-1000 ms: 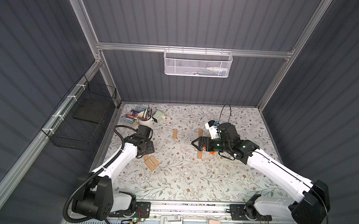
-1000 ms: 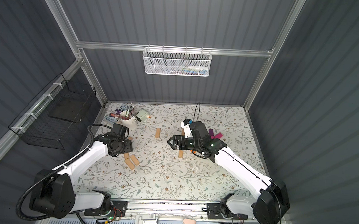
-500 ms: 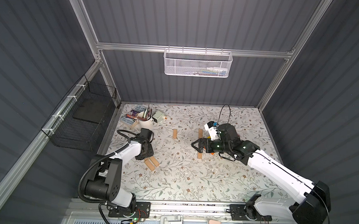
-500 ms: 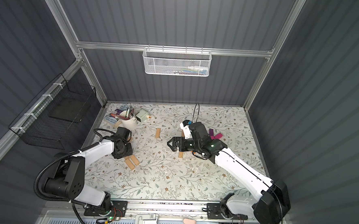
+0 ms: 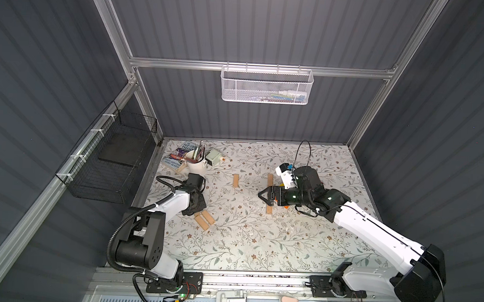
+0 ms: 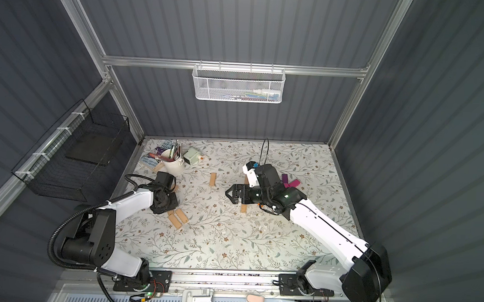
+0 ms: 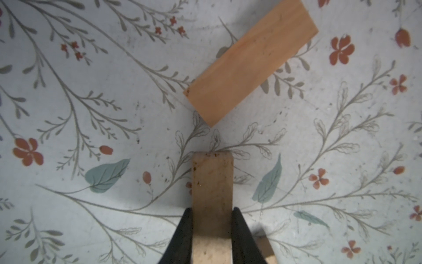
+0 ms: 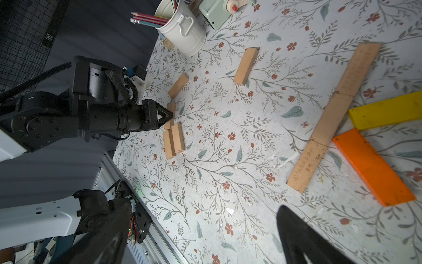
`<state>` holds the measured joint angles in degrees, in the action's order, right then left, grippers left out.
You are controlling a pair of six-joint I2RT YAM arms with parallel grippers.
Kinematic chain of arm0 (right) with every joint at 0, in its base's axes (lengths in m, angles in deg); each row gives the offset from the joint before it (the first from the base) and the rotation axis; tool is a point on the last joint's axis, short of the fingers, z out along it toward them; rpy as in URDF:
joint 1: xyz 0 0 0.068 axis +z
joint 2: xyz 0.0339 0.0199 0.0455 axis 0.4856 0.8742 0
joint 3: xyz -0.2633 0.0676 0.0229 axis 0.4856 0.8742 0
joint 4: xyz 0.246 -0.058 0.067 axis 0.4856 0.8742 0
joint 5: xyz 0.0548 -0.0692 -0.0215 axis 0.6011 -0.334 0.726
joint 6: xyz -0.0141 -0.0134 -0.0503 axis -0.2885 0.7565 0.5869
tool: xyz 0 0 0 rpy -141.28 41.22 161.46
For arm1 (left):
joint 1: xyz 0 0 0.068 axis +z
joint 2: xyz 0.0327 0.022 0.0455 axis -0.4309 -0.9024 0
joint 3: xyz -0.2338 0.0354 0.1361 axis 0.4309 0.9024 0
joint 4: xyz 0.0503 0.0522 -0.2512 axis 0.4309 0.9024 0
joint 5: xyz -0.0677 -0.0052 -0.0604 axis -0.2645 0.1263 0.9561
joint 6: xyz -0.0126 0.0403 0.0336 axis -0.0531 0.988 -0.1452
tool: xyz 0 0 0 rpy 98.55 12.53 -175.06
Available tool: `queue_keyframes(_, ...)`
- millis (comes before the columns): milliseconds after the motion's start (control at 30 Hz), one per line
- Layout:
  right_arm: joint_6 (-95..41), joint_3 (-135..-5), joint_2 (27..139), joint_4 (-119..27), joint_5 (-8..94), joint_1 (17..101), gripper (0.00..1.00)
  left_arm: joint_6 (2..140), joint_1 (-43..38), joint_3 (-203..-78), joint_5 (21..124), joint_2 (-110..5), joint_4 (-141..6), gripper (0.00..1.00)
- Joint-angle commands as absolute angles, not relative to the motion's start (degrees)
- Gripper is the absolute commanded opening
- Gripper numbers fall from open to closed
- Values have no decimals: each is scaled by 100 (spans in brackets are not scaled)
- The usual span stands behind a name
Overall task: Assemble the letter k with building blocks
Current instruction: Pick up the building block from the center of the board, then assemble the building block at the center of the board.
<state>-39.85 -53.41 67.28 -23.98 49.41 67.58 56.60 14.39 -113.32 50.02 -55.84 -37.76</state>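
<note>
Tan block [image 7: 212, 182] clamped between the black fingers [image 7: 182, 235] of the left pincer [image 7: 212, 219], jaws narrow on it, at the table's left side; can't tell if it touches the table [image 5: 244, 242]. Just past its free end, apart, a second tan block [image 7: 251, 61] lies flat at a slant. Pair of tan blocks [image 5: 204, 220] side by side, touching, just beside the left pincer. Lone tan block [image 5: 235, 181] flat, mid-table toward the back. Right of it, a stem of tan blocks [image 8: 331, 118] laid end to end in a straight line; yellow block [image 8: 388, 112] and orange block [image 8: 372, 166] slant off one side near its middle, touching or nearly so. Right pincer [image 5: 262, 195] spread wide, holding nothing, by the stem. Purple block [image 6: 285, 177] and pink block [image 6: 293, 184] behind the right arm. Table cover is pale floral print, scuffed, with white flecks. Back-left corner: white cup [image 5: 196, 165] of pencils, books [image 5: 181, 154], small green box [image 5: 214, 157]. Dark grey ribbed walls [image 5: 270, 31], aluminium frame [image 5: 262, 68], white mesh basket [image 5: 267, 86] on the back rail, black wire basket [image 5: 115, 162] on the left wall.
</note>
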Motion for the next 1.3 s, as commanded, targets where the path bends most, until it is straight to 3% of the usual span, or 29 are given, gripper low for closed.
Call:
queue_keyframes(0, -3957, -5517, 6739, -2337, 4943, 6802, 99, 5649, 1489, -11219, 5095, -5686, -3822, 24)
queue_keyframes(100, -3971, -5532, 6737, -2337, 4934, 6808, 99, 5664, 1489, -11218, 5101, -5719, -3812, 26)
queue_keyframes(200, -3980, -5538, 6744, -2337, 4934, 6821, 99, 5678, 1489, -11214, 5135, -5739, -3827, 38)
queue_keyframes(267, -3981, -5542, 6752, -2336, 4938, 6828, 99, 5678, 1489, -11199, 5157, -5733, -3847, 38)
queue_keyframes(500, -3979, -5562, 6732, -2318, 4912, 6854, 99, 5706, 1494, -11192, 5140, -5649, -3815, 27)
queue_keyframes(733, -4001, -5562, 6734, -2327, 4899, 6869, 99, 5829, 1480, -11423, 5415, -5224, -3576, 9)
queue_keyframes(1000, -4010, -5616, 6775, -2320, 4899, 6896, 99, 5923, 638, -12011, 5581, -5102, -3385, 8)
queue_keyframes(1267, -4080, -5631, 6794, -2330, 4893, 6948, 99, 5943, -324, -12959, 5370, -6090, -3381, 9)
